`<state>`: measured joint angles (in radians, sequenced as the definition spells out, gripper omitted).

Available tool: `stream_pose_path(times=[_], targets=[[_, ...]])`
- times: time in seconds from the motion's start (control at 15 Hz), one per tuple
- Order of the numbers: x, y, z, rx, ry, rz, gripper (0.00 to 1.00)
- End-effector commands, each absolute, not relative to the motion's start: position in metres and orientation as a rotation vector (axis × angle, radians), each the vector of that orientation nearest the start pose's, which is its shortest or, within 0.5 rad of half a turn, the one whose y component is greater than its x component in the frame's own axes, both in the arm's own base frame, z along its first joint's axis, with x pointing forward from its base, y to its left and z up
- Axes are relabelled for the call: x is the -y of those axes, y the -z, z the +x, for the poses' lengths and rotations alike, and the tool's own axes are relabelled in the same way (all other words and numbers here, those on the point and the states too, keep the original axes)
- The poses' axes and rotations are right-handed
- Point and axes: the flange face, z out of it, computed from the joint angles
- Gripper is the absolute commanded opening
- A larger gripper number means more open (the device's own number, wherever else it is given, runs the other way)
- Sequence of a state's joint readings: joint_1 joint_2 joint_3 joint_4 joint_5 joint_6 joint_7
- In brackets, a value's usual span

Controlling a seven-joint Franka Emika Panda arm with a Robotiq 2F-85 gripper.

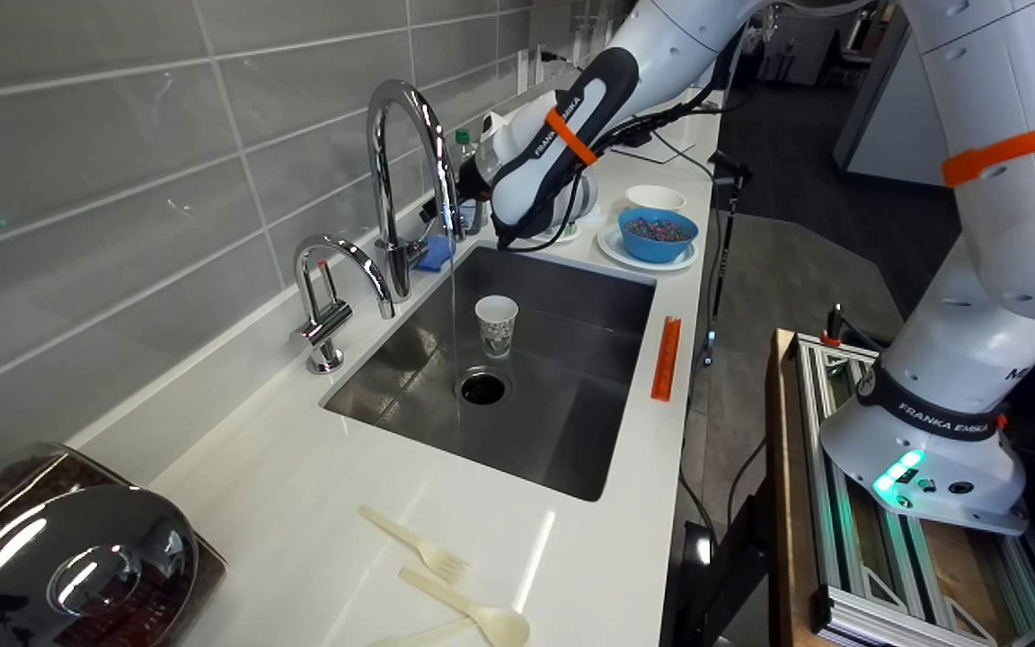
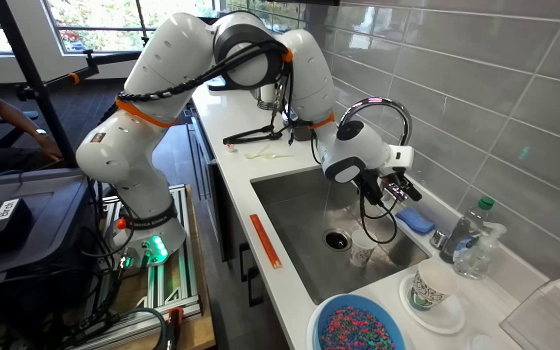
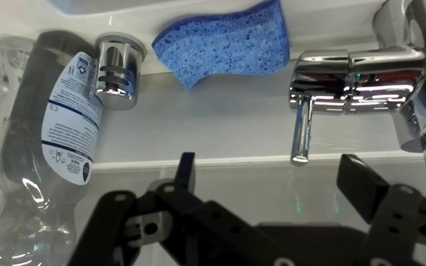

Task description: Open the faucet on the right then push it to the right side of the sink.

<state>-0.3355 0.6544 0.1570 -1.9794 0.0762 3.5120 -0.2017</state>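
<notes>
Hovering by the tall faucet (image 1: pixel 383 193), gripper (image 3: pixel 274 175) has jaws spread wide, grasping nothing; wrist view puts the lever (image 3: pixel 301 129) between them, apart from both. Blue sponge (image 3: pixel 227 46) just beside the faucet. I see water (image 1: pixel 455 314) streaming into the sink (image 1: pixel 562 409), where a paper cup (image 1: pixel 497 328) stands near the drain (image 1: pixel 484 389).

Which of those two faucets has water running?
The taller faucet, by the blue sponge: a thin water stream falls from it into the sink. No stream shows under the shorter faucet.
</notes>
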Motion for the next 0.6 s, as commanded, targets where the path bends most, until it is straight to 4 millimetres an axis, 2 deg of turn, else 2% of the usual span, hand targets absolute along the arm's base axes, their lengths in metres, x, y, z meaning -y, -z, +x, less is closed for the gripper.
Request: stream_pose_path(times=[0.0, 0.33, 0.53], targets=[[0.139, -0.236, 0.642, -0.214, 1.396, -2.895, 1.0], [0.135, -0.239, 0.64, -0.208, 1.394, -2.884, 1.0], [0.129, -0.247, 0.63, -0.194, 1.369, -2.891, 1.0]])
